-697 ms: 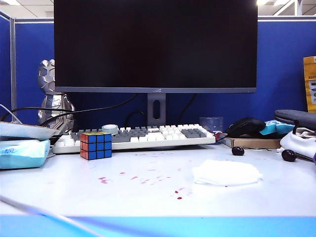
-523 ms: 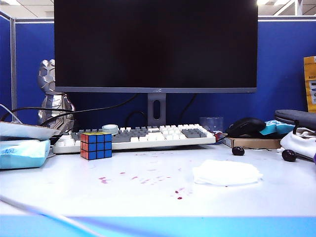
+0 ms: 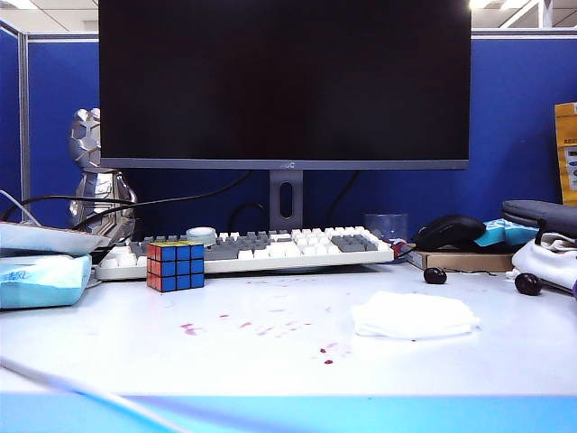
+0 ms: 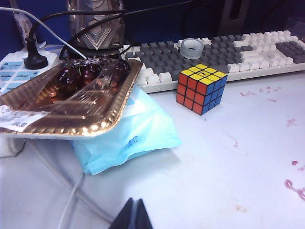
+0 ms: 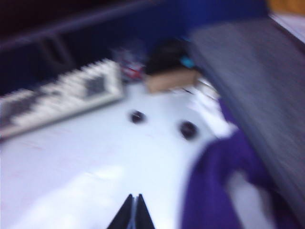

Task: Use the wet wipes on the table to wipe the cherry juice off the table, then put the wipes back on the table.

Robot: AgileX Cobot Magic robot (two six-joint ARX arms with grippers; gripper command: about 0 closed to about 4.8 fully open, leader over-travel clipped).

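The left tool hangs above the near left part of the worktop, fingertips pressed together on nothing. Just beyond it lie a pale blue tissue pack, a foil tray of cherries resting on that pack, and a colour cube before the keyboard. The right tool, tips likewise together and empty, hovers at the right side near two loose cherries; its view is blurred. The wet wipes lie flat right of centre, with the cherry juice spotted to their left.
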